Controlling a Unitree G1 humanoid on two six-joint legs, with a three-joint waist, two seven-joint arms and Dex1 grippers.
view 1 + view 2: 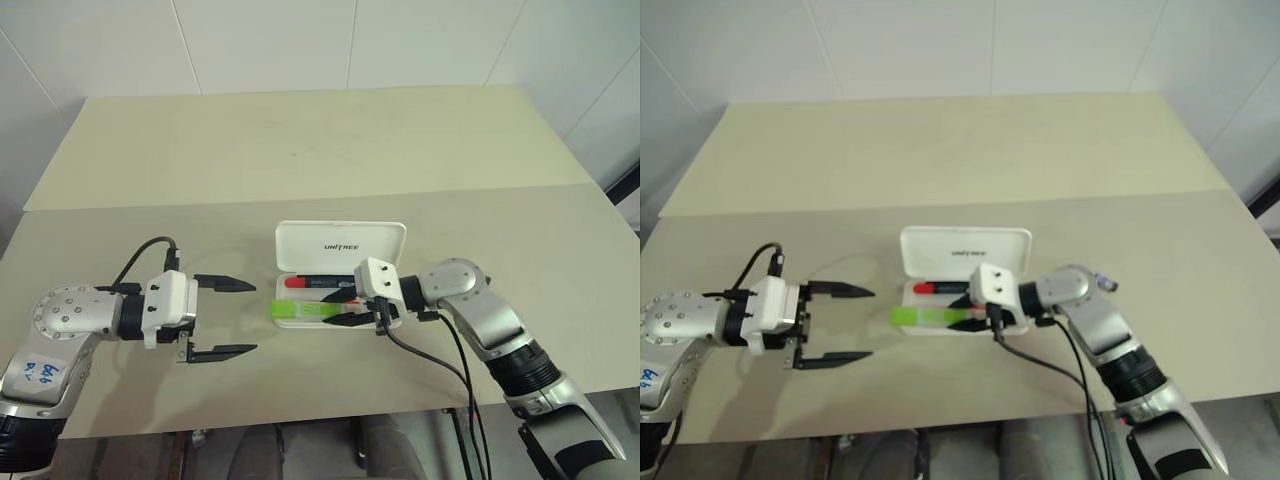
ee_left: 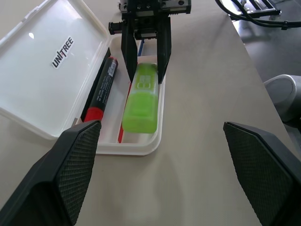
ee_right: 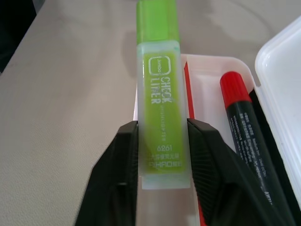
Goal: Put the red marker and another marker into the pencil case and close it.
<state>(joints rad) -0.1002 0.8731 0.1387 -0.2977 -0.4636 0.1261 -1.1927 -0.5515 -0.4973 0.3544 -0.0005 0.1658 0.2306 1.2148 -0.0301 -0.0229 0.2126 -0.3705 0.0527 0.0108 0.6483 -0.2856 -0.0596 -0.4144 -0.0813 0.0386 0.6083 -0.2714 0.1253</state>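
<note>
Already the red marker [image 2: 100, 89] lies inside the pencil case [image 1: 340, 240], along the back of the tray beside the hinge of the raised lid, so that half of the loading looks done. The case sits near the middle of the bench [image 1: 300, 150], a little toward its front edge, with the lid standing open. The green highlighter [image 3: 161, 89] is partly in: in the left wrist view its body rests along the front of the tray, while its end lies inside the tray's left rim. The right gripper [image 3: 162, 155] has its fingers on either side of the highlighter's near end, close against it; whether they clamp it or have begun to let go I cannot tell. The left gripper [image 1: 224, 317] hangs just above the bench to the left of the case, fingers spread wide and empty. What remains, as I judge it, is seating the highlighter fully, freeing it, and swinging the lid shut.
</note>
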